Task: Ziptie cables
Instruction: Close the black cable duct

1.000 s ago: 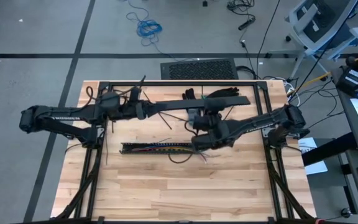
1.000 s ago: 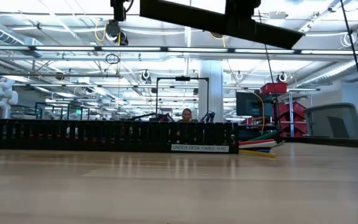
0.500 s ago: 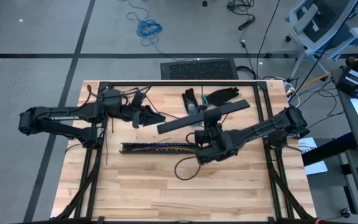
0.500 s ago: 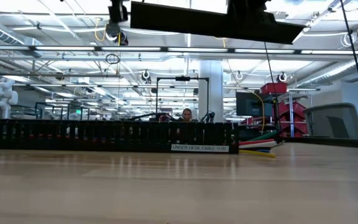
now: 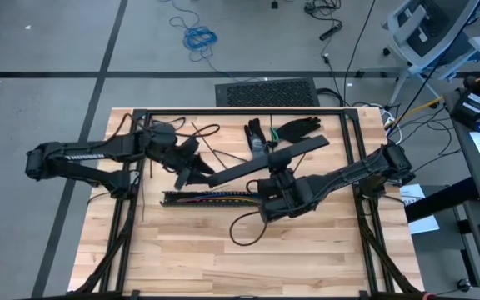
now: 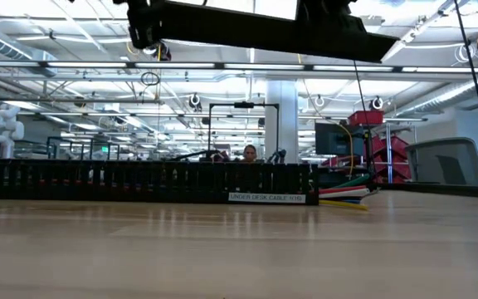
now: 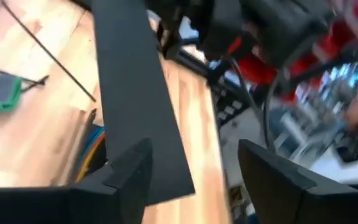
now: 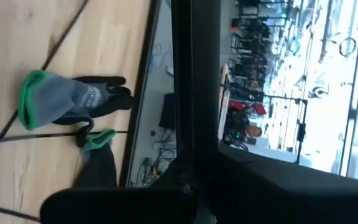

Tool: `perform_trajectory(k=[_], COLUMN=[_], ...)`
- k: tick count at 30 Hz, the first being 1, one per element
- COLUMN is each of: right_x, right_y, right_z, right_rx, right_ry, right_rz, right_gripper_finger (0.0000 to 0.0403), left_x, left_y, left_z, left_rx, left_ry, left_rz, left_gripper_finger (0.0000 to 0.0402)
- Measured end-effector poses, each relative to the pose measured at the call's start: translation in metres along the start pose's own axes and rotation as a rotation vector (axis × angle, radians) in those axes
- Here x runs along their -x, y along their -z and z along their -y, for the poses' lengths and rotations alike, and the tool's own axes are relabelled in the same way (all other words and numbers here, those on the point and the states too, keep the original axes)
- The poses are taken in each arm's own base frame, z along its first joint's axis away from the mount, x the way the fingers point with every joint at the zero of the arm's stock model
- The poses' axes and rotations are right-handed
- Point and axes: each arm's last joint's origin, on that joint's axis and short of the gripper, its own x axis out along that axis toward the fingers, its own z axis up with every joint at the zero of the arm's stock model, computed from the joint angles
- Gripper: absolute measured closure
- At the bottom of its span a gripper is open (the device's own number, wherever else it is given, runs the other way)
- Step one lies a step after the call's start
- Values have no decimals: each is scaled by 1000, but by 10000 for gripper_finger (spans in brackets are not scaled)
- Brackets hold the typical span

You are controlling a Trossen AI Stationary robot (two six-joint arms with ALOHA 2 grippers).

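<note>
Status: no tie fitted yet. Cables (image 5: pixel 209 197) lie in my slotted rail (image 5: pixel 182 198) mid-table; zipties (image 5: pixel 202 133) loose behind it. Right tool (image 5: pixel 275 173) clamped on the flat black cover (image 5: pixel 267 157); left tool (image 5: pixel 192 169) apart beside its end.

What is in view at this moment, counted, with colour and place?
Slotted rail: one, black, lying mid-table.
Cables: one bundle, mixed colours, inside the rail; ends poke out in the low view.
Flat cover strip: one, black, held above the table.
Zipties: several, dark, far-left part of the table.
Gloves: two, grey with green cuffs, far edge.
Table: one, light wood.
Left gripper: open, at the strip's left end.
Right gripper: shut on the strip.
</note>
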Motion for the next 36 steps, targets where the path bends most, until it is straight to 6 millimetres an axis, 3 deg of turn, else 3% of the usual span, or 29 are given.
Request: perform_trajectory(k=[8,17,36], right_x=[-12,-34,-38], right_y=[-9,-13,-25], right_z=[6,17,25], right_rx=[60,75,151], right_ry=[-37,-37,-20], right_rz=[27,22,94], right_gripper_finger=[395,395,395], left_x=[8,2,-21], left_y=[-1,1,9], left_z=[1,-4,-21], left_rx=[-239,-193,-95], left_ry=[-166,-178,-228], left_rz=[-117,-151,-273], left_gripper_finger=[122,102,101])
